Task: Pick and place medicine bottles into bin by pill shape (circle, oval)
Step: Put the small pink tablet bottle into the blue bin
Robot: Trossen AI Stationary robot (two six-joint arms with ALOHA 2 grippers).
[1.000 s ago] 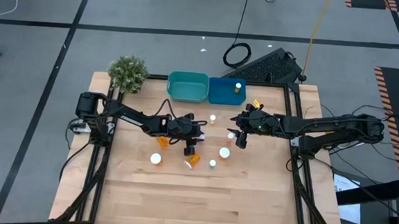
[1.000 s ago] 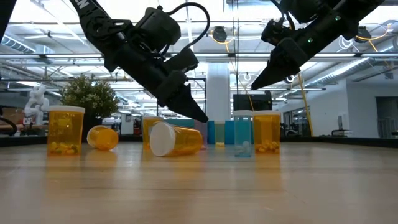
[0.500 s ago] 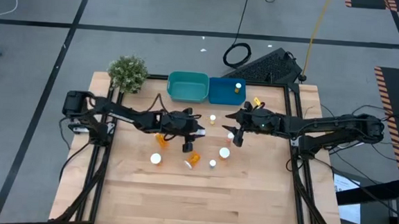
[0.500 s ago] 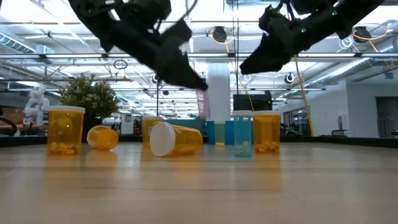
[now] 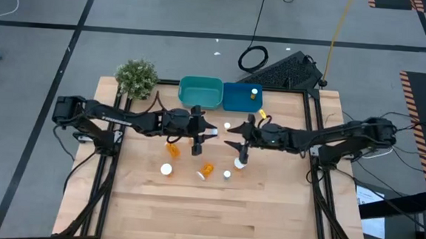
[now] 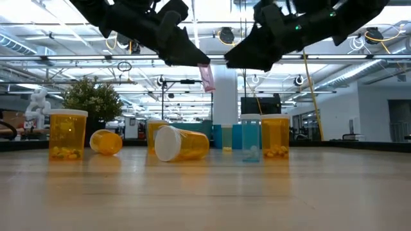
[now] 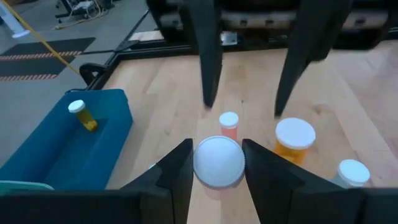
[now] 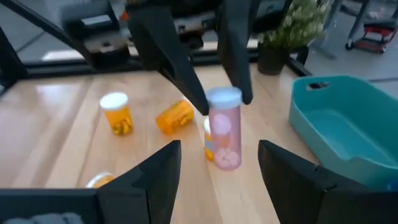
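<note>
The left gripper [image 5: 206, 132] had risen from the table since a second earlier, its jaws clamped on a pinkish medicine bottle [image 8: 224, 127] held above mid-table, near the teal bin [image 5: 200, 93]. The right gripper [image 5: 235, 145], jaws apart and empty, had swung left to face it. This looked like a handover, or a carry toward the blue bin [image 5: 242, 98].

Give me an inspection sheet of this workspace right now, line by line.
Surface: wooden table, bare at the front.
Job's things: pink-tinted bottle held aloft mid-table; orange bottles standing and lying; one bottle in the blue bin; teal bin holds none.
Clutter: potted plant.
Grippers: left tool shut on the pink-tinted bottle; right tool open, facing it.
Cables: coiled black cable on the floor.
Surroundings: open workshop; nobody seen.
</note>
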